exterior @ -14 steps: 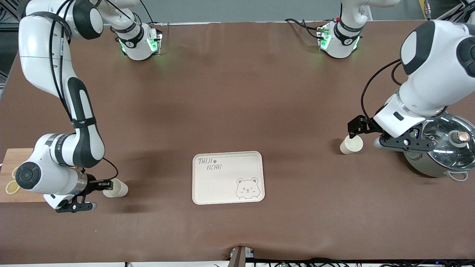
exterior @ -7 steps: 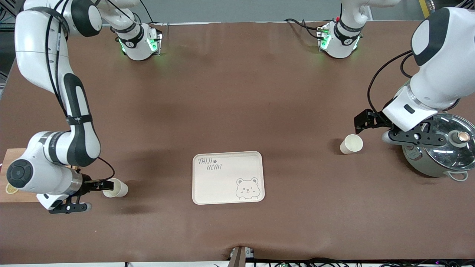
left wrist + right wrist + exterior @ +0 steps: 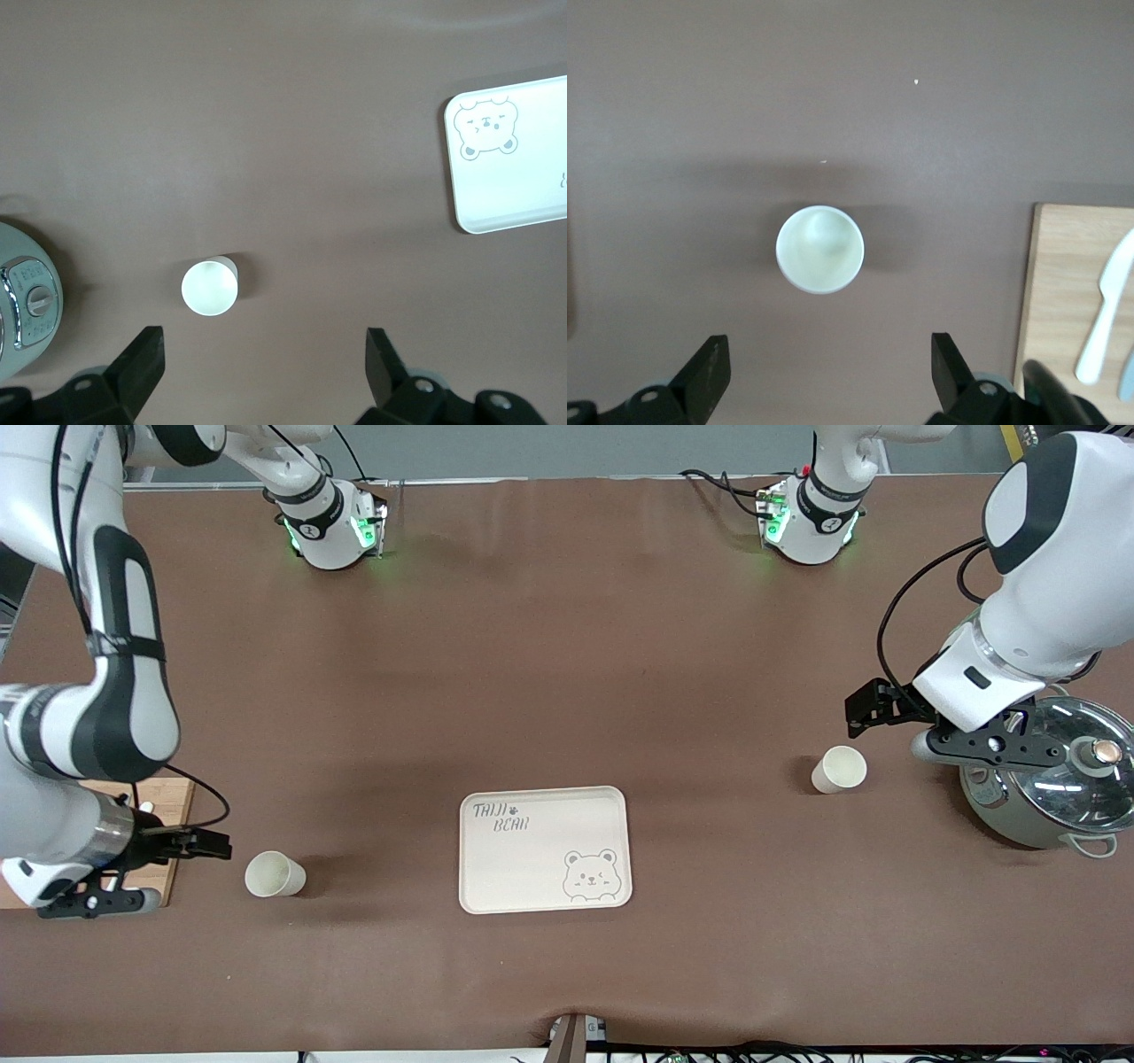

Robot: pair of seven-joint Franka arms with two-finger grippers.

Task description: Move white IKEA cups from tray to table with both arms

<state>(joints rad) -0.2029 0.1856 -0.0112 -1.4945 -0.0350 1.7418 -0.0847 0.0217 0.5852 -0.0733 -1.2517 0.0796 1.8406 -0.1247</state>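
Note:
One white cup [image 3: 275,873] stands upright on the brown table toward the right arm's end, beside the bear-printed tray [image 3: 544,849]. It also shows in the right wrist view [image 3: 820,249]. My right gripper [image 3: 208,843] is open and empty, up in the air beside this cup, apart from it. The second white cup [image 3: 839,769] stands upright toward the left arm's end, and shows in the left wrist view [image 3: 210,286]. My left gripper [image 3: 866,710] is open and empty, above the table beside that cup, apart from it. The tray is empty.
A steel pot with a glass lid [image 3: 1054,784] stands at the left arm's end, close to the left gripper. A wooden board [image 3: 168,815] with a white knife [image 3: 1106,320] lies at the right arm's end, under the right arm.
The right gripper has let go of its cup and drawn up from it. The right gripper has moved toward the wooden board. Both cups stay upright where they were.

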